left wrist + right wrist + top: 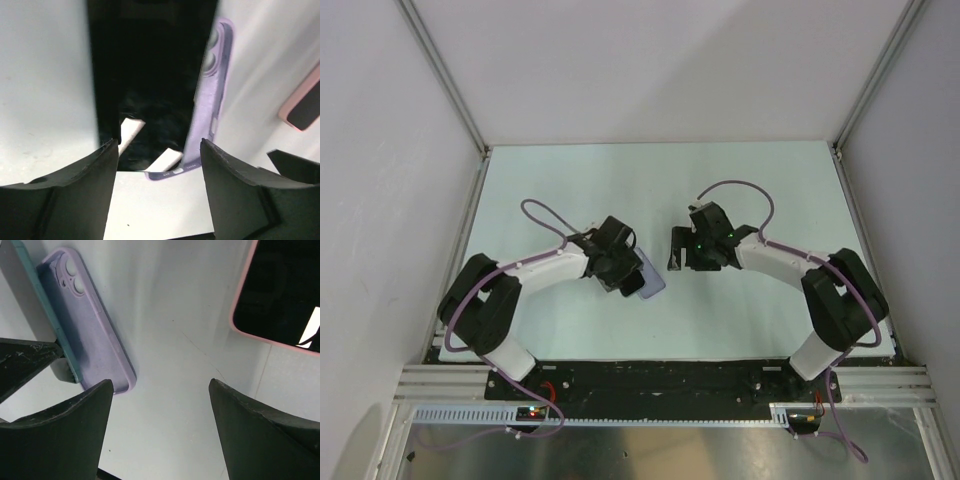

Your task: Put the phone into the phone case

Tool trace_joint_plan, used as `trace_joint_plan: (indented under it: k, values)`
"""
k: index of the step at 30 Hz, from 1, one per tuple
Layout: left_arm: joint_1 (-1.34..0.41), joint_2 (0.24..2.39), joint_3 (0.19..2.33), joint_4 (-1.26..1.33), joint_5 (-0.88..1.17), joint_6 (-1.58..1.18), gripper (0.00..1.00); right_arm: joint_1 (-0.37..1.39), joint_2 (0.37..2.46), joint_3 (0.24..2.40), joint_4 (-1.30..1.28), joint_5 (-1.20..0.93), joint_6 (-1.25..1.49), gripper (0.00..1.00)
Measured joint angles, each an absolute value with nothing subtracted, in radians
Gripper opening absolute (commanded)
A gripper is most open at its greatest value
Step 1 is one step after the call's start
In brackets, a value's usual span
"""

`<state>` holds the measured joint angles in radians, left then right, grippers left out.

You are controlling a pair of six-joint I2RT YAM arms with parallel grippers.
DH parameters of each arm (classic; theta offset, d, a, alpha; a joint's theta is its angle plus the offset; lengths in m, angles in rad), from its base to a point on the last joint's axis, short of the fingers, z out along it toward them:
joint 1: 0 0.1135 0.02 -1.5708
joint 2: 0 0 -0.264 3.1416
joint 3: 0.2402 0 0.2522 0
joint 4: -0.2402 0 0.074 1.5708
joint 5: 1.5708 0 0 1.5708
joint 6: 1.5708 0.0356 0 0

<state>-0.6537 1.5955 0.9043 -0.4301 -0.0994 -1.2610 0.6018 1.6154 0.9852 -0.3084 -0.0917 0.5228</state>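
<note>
Phone [150, 75] leans tilted with one long side along the purple phone case [90, 335], pinched by the left gripper [158, 142]; the right gripper [160, 385] hangs wide apart, holding nothing; pushed down crooked, it may jam or shove the phone case away.

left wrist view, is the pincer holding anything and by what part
The left pincer appears to grip the phone by its two long edges near one end, tilted against the purple case.
</note>
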Motion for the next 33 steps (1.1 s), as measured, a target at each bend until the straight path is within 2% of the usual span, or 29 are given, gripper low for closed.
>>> trace_joint_plan:
  k: [9, 16, 22, 29, 33]
  values:
    - [-0.691, 1.597, 0.931, -0.420, -0.090, -1.248, 0.64, 0.625, 1.685, 1.022, -0.304, -0.093, 0.524, 0.81]
    - [-0.690, 1.557, 0.939, -0.437, -0.094, -1.183, 0.68, 0.629, 1.711, 1.047, -0.302, -0.092, 0.524, 0.81]
    - [-0.651, 1.444, 0.957, -0.462, -0.110, -1.134, 0.66, 0.639, 1.736, 1.074, -0.289, -0.093, 0.523, 0.82]
    - [-0.505, 1.362, 0.888, -0.467, -0.130, -1.097, 0.52, 0.682, 1.736, 1.081, -0.257, -0.095, 0.488, 0.82]
    - [-0.464, 1.371, 0.841, -0.458, -0.120, -1.077, 0.49, 0.731, 1.740, 1.124, -0.250, -0.107, 0.453, 0.82]
